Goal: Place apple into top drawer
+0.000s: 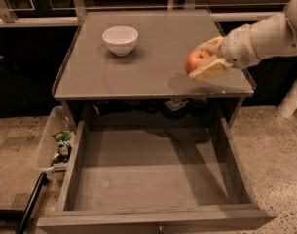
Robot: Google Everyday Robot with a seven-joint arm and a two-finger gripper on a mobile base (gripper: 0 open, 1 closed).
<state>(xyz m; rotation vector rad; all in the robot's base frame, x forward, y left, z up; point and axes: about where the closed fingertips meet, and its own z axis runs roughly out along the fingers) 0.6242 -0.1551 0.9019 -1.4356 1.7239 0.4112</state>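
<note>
Apple (pixel 195 61) gripped over table's (pixel 153 77) 4 o'clock corner.
Gripper (pixel 206 58) jaws clamp it; top drawer (pixel 153 179) stands open below; white bowl (pixel 120 39) at 11 o'clock.

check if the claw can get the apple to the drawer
Probably yes: the claw, shut on the apple, is over the table by its front edge, and the drawer below stands open.

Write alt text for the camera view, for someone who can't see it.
The gripper holds the apple above the tabletop at right; the top drawer is pulled open below. A white bowl sits on the tabletop, a clear bin on the floor at left.
</note>
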